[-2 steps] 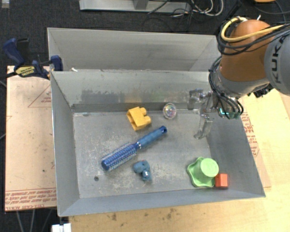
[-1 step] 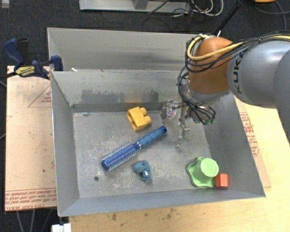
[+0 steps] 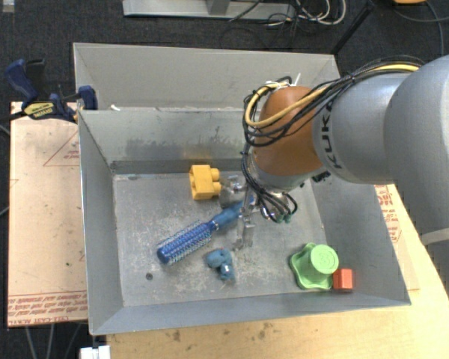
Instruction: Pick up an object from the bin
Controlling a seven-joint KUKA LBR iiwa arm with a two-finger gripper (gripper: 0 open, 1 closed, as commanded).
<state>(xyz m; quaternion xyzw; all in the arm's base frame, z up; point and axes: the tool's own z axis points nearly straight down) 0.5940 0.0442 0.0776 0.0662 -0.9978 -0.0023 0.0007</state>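
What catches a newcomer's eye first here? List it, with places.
The big grey arm with its orange cover reaches in from the right, its gripper low over the handle end of a blue brush lying mid-bin. Then the yellow block by the back wall, and the green lid beside a small orange block at front right.

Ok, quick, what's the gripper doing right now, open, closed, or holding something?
Gripper: open or closed cannot be told from here; it sits at the handle end of the blue brush.
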